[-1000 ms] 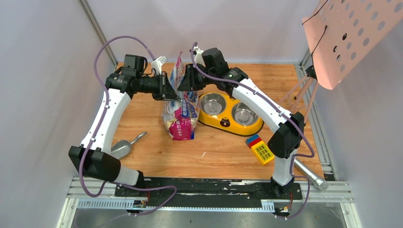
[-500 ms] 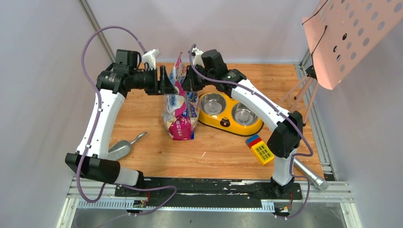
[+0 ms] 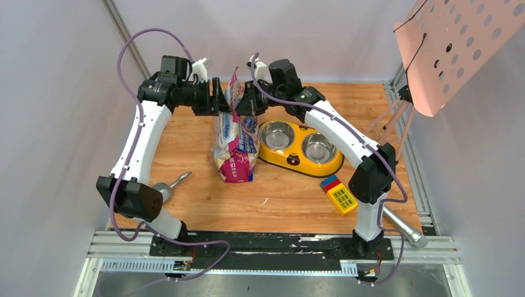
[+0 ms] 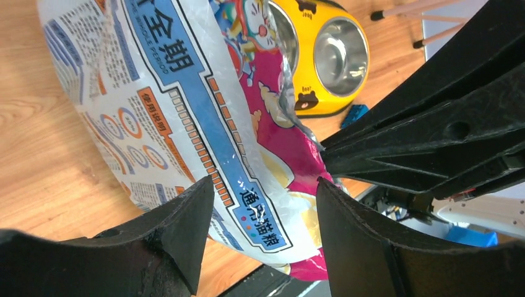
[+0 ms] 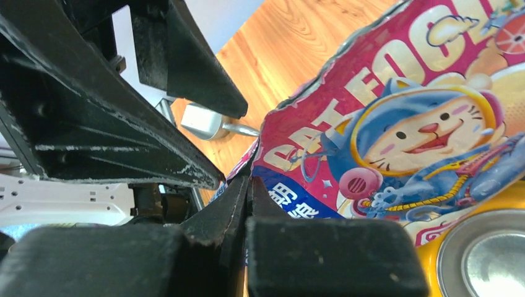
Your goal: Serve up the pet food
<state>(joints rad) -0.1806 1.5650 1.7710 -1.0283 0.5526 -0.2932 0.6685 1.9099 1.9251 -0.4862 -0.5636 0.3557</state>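
- Worktop (image 3: 186, 154) of wood, seen from the top camera, carried a pet food bag (image 3: 236, 142) standing upright near its middle. A yellow double-bowl feeder (image 3: 298, 145) sat just beside the bag on the right.
- In that view both arms bent inward to the bag's top. The left gripper (image 3: 223, 104) was at the top's left side and the right gripper (image 3: 241, 104) at its right side.
- A grey scoop (image 3: 178, 180) lay near the left edge, partly hidden behind the left arm's elbow. A coloured block toy (image 3: 338, 193) and a silver cylinder (image 3: 402, 228) lay at the front right, well apart from the bag.
- From the left wrist camera, the left gripper (image 4: 265, 185) stood wide open with nothing in its hold. The glossy printed back of the bag filled the gap beyond its fingers, and whether either finger touched the bag could not be told. The feeder's two steel bowls showed past the bag.
- From the right wrist camera, the right gripper (image 5: 249, 185) was pressed closed, with the bag's torn top edge pinched between its fingers. The cartoon cat and the "CAT FOO" lettering faced that camera. The scoop lay on the wood beyond.
- The pet food itself was out of sight in all three views.
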